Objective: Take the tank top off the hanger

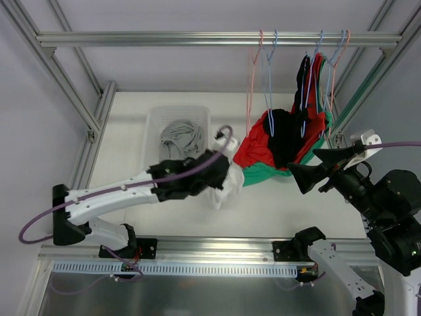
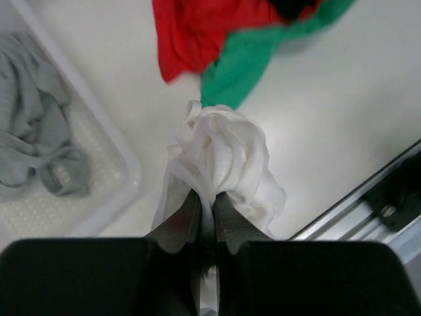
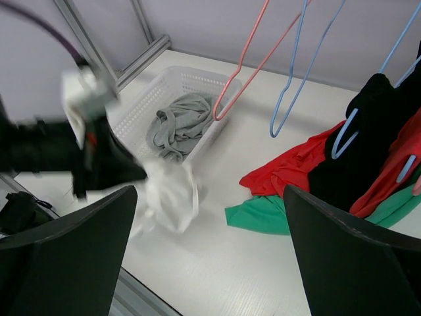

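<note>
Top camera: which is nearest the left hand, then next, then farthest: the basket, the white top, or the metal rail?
1. White top: pinched in the left hand itself.
2. Basket: just behind the hand, to its left.
3. Metal rail: across the back, far off.

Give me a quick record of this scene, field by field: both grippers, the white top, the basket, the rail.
Left gripper: shut on the white tank top, which is off any hanger, beside the basket
Right gripper: open, holding nothing
Basket contents: grey garment
Rail: pink hanger and blue hanger bare; red garment, black garment, green garment hang beside them, trailing onto the table
</note>
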`<action>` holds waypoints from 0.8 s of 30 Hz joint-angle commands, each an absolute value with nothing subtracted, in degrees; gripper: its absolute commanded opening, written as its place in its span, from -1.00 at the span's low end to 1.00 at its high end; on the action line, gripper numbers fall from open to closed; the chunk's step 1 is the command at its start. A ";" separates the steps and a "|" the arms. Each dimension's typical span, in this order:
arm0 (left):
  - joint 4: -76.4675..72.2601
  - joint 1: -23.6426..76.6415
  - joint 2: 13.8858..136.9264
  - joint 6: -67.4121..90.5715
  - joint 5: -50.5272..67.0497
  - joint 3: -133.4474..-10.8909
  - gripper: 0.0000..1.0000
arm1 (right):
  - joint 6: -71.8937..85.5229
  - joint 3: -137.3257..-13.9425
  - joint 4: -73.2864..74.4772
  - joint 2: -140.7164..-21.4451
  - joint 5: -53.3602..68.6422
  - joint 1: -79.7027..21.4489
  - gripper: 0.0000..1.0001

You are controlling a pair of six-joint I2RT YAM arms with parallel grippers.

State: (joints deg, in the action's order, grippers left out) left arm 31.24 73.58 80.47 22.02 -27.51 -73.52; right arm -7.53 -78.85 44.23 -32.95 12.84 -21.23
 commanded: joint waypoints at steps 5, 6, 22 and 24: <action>37.97 54.42 73.65 19.26 -34.54 -88.05 -1.00 | -7.91 -79.45 39.99 -34.63 11.69 -21.09 0.99; 37.88 52.58 74.00 18.20 -34.02 -89.28 -1.00 | -8.00 -80.06 39.99 -35.32 11.52 -21.09 0.99; 33.93 27.34 89.38 20.91 -15.56 -90.19 -1.00 | -6.85 -83.76 40.08 -44.38 7.64 -21.09 0.99; 33.66 26.63 90.61 21.35 -15.21 -89.48 -0.96 | -6.86 -83.85 40.08 -45.43 7.38 -21.09 0.99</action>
